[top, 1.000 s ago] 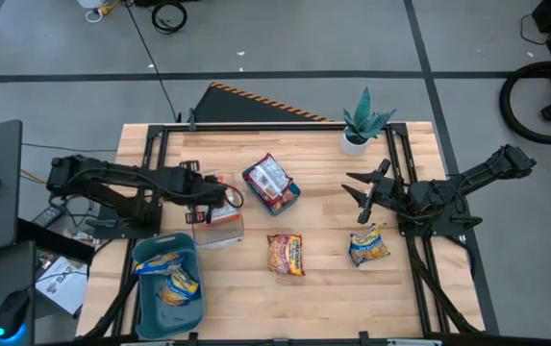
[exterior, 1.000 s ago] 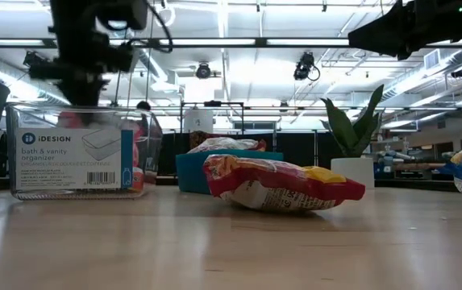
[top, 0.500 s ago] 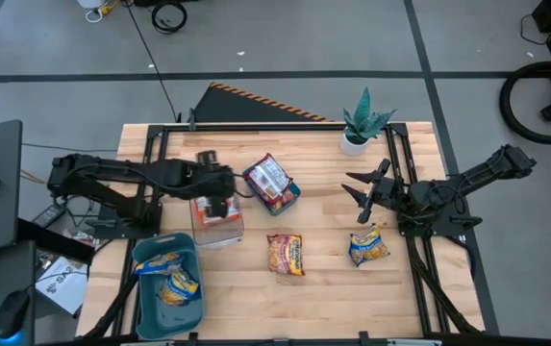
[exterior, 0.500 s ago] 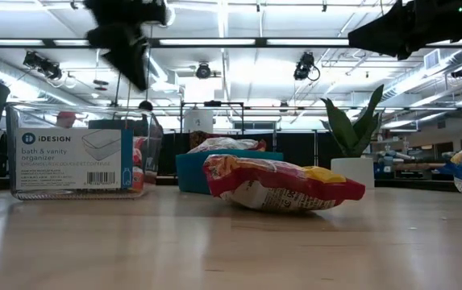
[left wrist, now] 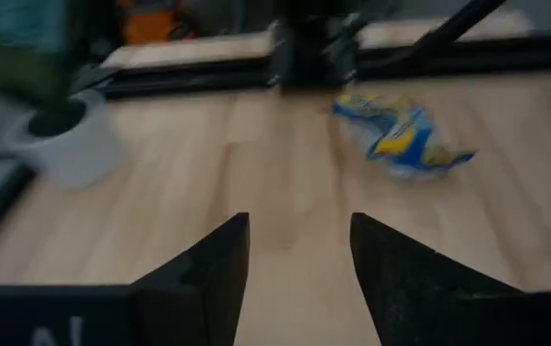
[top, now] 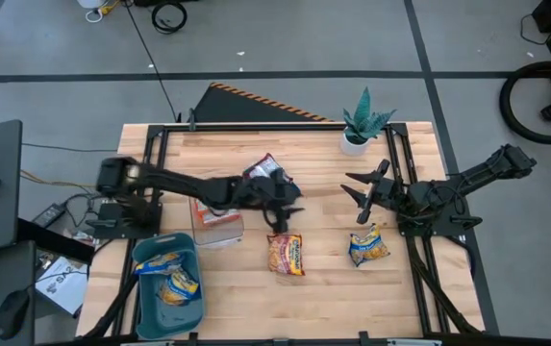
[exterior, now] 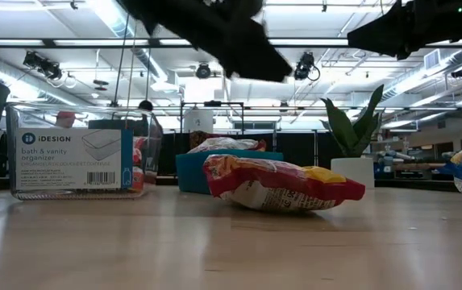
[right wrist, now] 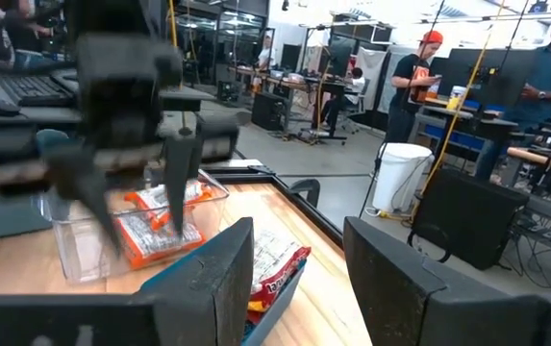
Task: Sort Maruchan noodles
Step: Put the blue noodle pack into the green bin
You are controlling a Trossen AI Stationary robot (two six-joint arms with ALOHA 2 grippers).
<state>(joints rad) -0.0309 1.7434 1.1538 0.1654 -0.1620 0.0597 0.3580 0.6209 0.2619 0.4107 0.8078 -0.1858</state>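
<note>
Landmark taken: the small teal tray (top: 294,199) near the tabletop (top: 323,279) centre.

Count, high view: two noodle packets lie loose on the bare wood, with more in containers.
- Red-and-yellow packet (top: 286,254): just toward the front edge from the small teal tray, flat, long axis running front to back.
- Yellow-and-blue packet (top: 368,245): well to the right of the small teal tray, near the right end effector, long axis roughly front to back, slightly tilted.
- Red-and-white packets (top: 267,173): heaped in the small teal tray, partly covered by the left arm; number not countable.
- Orange packets (right wrist: 158,223): in the clear organizer bin (top: 217,220) just left of the small teal tray; number not countable.
- Yellow-and-blue packets (top: 172,274): at least two in the large teal tray (top: 148,303), well to the front-left of the small teal tray, lying at differing angles.

Left end effector (top: 285,200): held above the small teal tray's front-right corner, arm stretched over the clear bin. In the left wrist view its fingers (left wrist: 203,279) are seen spread apart, with nothing between them.

Right end effector (top: 360,195): parked to the right of the small teal tray, beside the potted plant (top: 362,123); fingers apart, nothing held.
</note>
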